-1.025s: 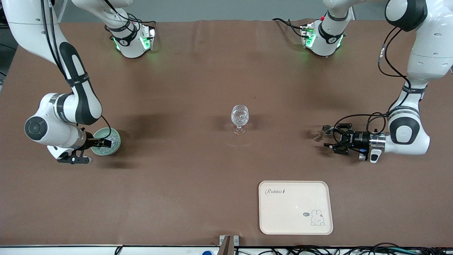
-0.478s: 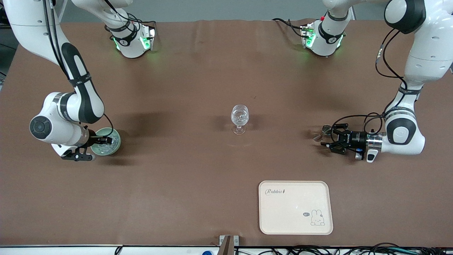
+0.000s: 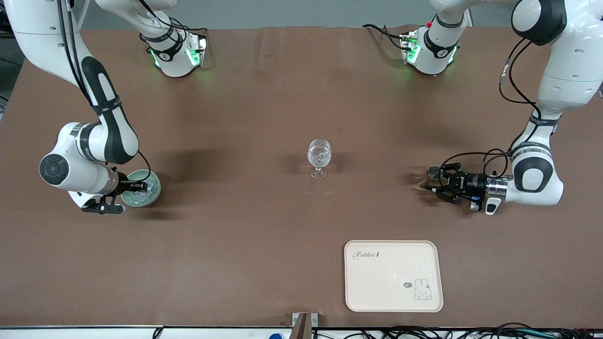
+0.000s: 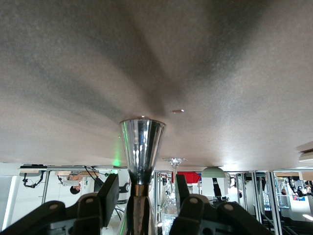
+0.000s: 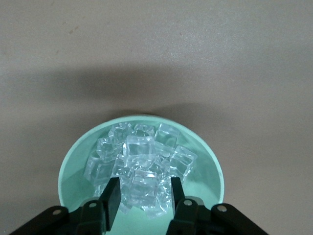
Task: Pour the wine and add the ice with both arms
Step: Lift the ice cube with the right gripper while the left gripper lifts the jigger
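right gripper [image 5: 144,193] is down in the pale green bowl [image 5: 205,181], which sits on the table [image 3: 235,235] well apart from the stemmed glass [image 3: 319,155], toward the right arm's end and slightly nearer the front camera than the glass. its 2 fingers [image 5: 112,198] are parted with 1 cube between them. whether they touch that cube cannot be told, so i log it as released, nothing lifted.

ice [image 5: 142,152]: a heap of clear cubes in the bowl, piled about the middle, bare green wall showing around the heap.

left gripper [image 4: 144,188] is low over the table, well apart from the glass toward the left arm's end. the wrist lies roughly level and points toward the glass. its 2 fingers [image 4: 182,188] stand either side of the thin stem of a shiny metal cone cup [image 4: 142,142], with a gap visible on both sides, so released, not clamped. the cup stands on the table, wide mouth down.

glass: upright, about mid-table, clear, touched by neither arm; the left wrist view shows it past the metal cup.

cream tray [image 3: 393,275] with a rabbit drawing lies flat, nearer the front camera than the glass and somewhat toward the left arm's end, apart from both grippers.
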You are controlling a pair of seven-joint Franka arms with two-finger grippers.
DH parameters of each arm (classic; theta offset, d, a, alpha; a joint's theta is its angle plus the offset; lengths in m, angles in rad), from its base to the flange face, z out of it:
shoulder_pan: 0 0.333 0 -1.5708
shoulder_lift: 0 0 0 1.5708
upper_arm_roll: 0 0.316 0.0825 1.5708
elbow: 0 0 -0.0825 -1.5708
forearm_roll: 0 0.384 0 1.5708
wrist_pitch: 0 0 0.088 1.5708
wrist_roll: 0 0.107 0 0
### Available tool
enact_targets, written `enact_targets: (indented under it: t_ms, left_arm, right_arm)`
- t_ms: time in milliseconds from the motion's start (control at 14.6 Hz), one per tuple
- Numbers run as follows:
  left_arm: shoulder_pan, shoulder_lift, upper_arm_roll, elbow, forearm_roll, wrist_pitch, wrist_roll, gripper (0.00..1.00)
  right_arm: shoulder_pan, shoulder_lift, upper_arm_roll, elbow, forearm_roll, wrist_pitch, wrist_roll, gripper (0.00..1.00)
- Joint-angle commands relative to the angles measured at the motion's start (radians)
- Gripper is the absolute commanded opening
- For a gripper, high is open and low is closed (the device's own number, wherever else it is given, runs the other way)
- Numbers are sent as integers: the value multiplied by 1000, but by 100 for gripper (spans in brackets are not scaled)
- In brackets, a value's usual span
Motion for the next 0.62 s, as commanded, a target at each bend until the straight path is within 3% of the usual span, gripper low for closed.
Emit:
enact_targets:
  t_ms: [0, 137, 547]
  left_arm:
    - [6, 9, -4, 2, -17, -16, -7, 46]
    - [8, 10, -4, 0, -17, -16, -7, 42]
    - [20, 14, -2, 3, -17, -28, -10, 28]
  right_arm:
    - [3, -33, -2, -34, 10, 5, 11, 27]
    - [3, -33, 0, -34, 10, 5, 11, 18]
    - [3, -66, 0, 0, 9, -18, 54, 9]
